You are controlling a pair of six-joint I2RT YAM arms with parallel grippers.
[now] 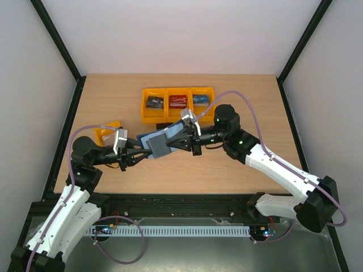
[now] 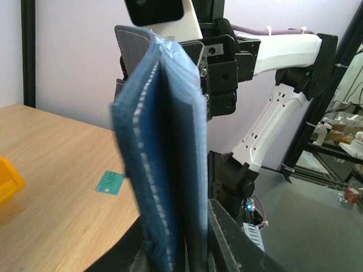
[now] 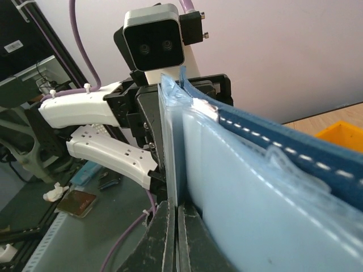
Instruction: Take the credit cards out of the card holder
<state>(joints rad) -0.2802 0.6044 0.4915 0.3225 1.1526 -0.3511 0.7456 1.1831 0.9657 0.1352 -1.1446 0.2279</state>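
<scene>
Above the middle of the table (image 1: 227, 170), nearer its front edge than its back, we see the card holder (image 1: 161, 143) held up in the air between the two arms, its navy covers fanned open and its clear sleeves (image 3: 238, 187) spread. Down on the wood past the holder, the left wrist view shows a teal card (image 2: 110, 182) lying flat by itself, so we judge at least one card is already out. Farther back, just in front of the row of orange bins (image 1: 168, 90) at the far edge, the top view shows a small dark flat thing (image 1: 164, 124); it is too small for us to say whether it is another card or that same one. A lone orange bin (image 1: 102, 135) sits toward the left edge. One of the sleeves we can see shows a dark grey, card-like panel, but most pockets are turned edge-on, so we cannot tell how many cards remain inside; we judge the job partly done, with the rest of the pockets to be emptied. As for the hands, the left gripper (image 1: 146, 152) has the holder's near edge standing between its fingers (image 2: 227, 243), the jaws a little apart, and we cannot tell whether they press on it or only bracket it. The right gripper (image 1: 177, 144), on the far side, has its jaws brought together on a thin clear leaf of the holder, pinching it tight and carrying that end.
</scene>
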